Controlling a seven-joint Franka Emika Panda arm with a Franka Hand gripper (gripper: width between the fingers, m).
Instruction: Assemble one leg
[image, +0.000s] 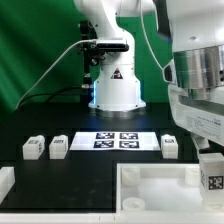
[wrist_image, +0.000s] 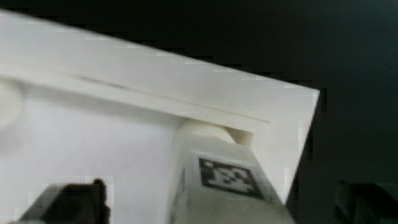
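Observation:
In the wrist view a white leg (wrist_image: 228, 180) with a black-and-white tag stands up from a corner of the large white panel (wrist_image: 125, 110). It sits between my gripper (wrist_image: 217, 204) fingers. The dark fingertips (wrist_image: 68, 205) stand apart from the leg with a gap on each side, so the gripper is open. In the exterior view the gripper (image: 211, 152) hangs over that leg (image: 213, 174) at the panel's (image: 160, 185) corner on the exterior view's right. Three more legs lie on the black table: two on the left (image: 33, 147) (image: 58, 147), one on the right (image: 169, 146).
The marker board (image: 115, 140) lies flat in front of the robot base (image: 117, 90). A white block (image: 5, 180) sits at the exterior view's left edge. A green curtain hangs behind.

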